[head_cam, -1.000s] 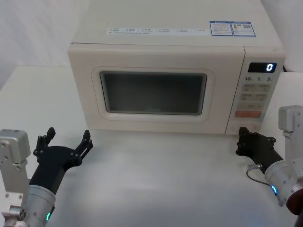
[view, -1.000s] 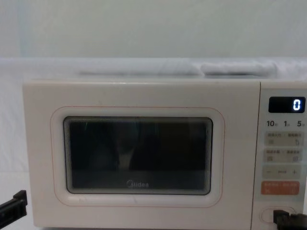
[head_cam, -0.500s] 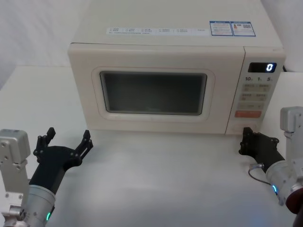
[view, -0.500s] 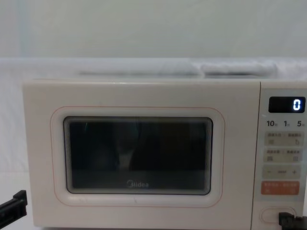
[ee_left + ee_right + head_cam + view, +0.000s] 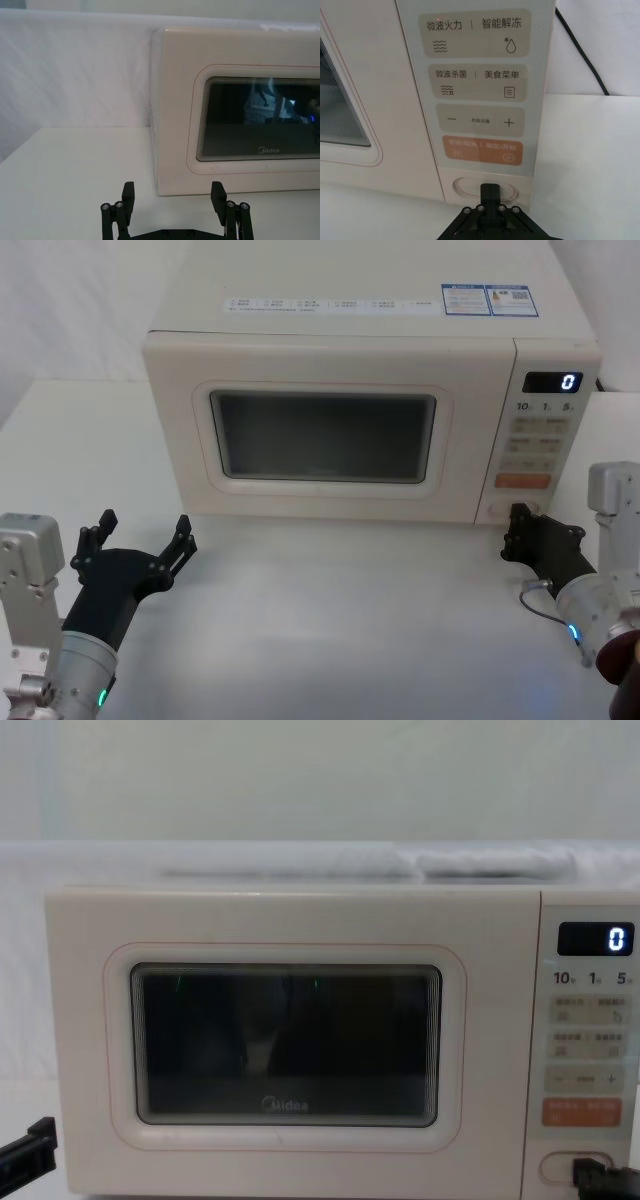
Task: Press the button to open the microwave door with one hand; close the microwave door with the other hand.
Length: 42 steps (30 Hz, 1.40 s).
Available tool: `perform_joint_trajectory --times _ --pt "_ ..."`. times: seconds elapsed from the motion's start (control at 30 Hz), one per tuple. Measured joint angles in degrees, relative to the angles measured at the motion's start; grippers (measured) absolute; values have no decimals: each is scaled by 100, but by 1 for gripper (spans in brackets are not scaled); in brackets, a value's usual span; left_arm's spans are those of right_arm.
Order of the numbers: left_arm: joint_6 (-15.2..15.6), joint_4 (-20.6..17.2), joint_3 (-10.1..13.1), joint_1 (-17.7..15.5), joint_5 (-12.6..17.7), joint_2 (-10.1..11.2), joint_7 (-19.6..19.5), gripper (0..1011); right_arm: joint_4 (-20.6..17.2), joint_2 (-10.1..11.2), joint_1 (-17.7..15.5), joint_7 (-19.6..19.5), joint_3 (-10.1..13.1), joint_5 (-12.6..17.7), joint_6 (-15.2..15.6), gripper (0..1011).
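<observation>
The cream microwave door (image 5: 325, 435) with its dark window is closed; it also appears as the door (image 5: 290, 1040) in the chest view and the door (image 5: 250, 100) in the left wrist view. The wide pill-shaped button (image 5: 465, 187) sits at the bottom of the control panel, below the orange key (image 5: 482, 150). My right gripper (image 5: 491, 192) is shut, and its tip points at the middle of the button; whether it touches I cannot tell. In the head view the right gripper (image 5: 516, 525) is at the panel's lower corner. My left gripper (image 5: 140, 538) is held open above the table, in front of the microwave's left corner.
The microwave stands on a white table (image 5: 330, 620) with free room before it. The display (image 5: 553, 382) reads 0. A black cable (image 5: 580, 55) runs behind the microwave on its right side. A white wall is behind.
The right gripper drew back slightly to the right, then returned to the button. The door has stayed closed and the left arm has not moved.
</observation>
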Motion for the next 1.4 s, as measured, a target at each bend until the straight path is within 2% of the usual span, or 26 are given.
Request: perform_joint_trajectory --times 0.97,1.2,1.4 --pt "0 0 0 1 0 0 0 1001 471 -207 414 55 -130 -56 -207 0" --pt "0 -1 0 0 0 0 0 1001 461 -210 396 41 -128 -64 -212 0" --pt "0 0 0 0 0 0 0 1001 248 -157 234 22 -113 -95 -152 0"
